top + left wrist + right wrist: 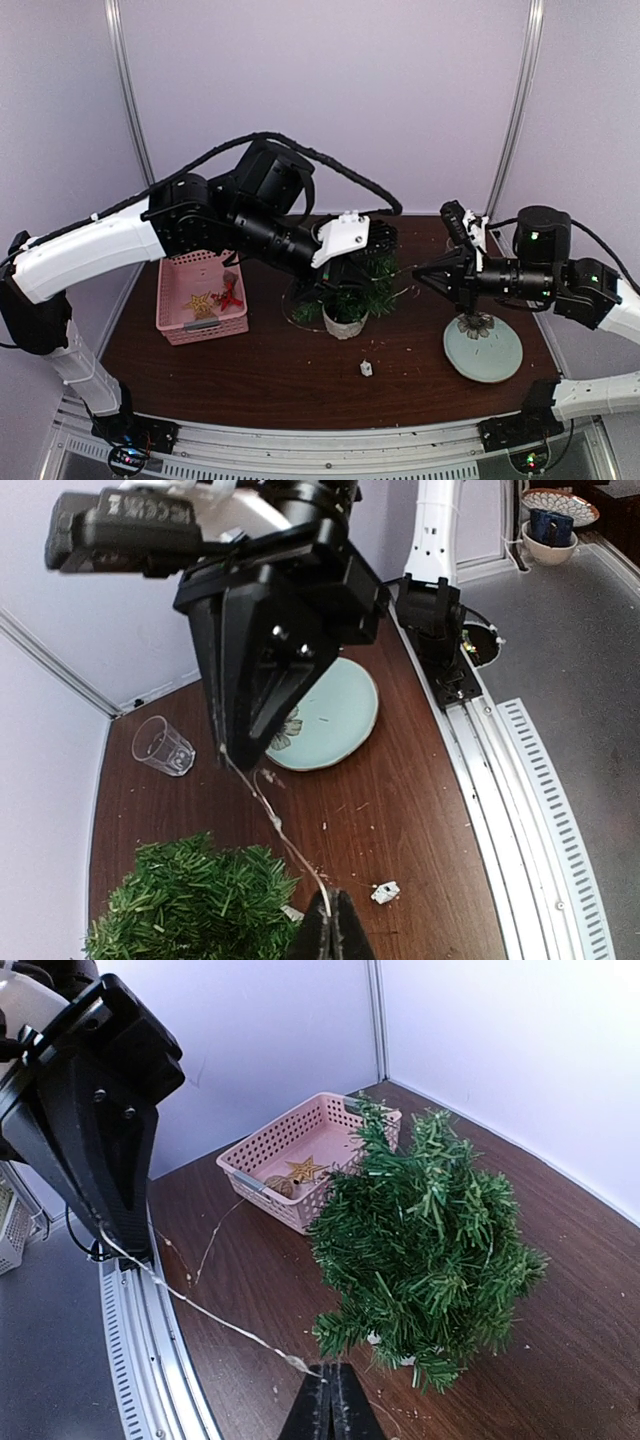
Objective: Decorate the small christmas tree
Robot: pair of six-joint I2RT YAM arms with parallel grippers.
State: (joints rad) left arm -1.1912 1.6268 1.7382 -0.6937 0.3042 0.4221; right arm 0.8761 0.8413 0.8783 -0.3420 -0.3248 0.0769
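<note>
Presently, the tree (350,290) stands upright in its white pot (345,323) at the middle of the bench (280,385). It sits between a pink basket (200,330) on the left and a pale green plate (495,362) on the right.

Left gripper (330,928): closed tight on a thin wire (275,820), just right of the tree's upper foliage.

Right gripper (325,1405): likewise closed on the same wire, above the bench between tree and plate, tips pointing left.

The wire runs through the air from one gripper to the other in a short, nearly straight span. A further strand lies on the bench near the basket.

Basket contents: a gold star (200,303) and a red ornament (230,293).

A dark flower pattern is printed on the far part of the plate.

A clear glass (162,745) stands upright toward the far edge, beyond the plate.

A small white scrap (367,368) lies on the bench on the near side of the tree, apart from the pot.
</note>
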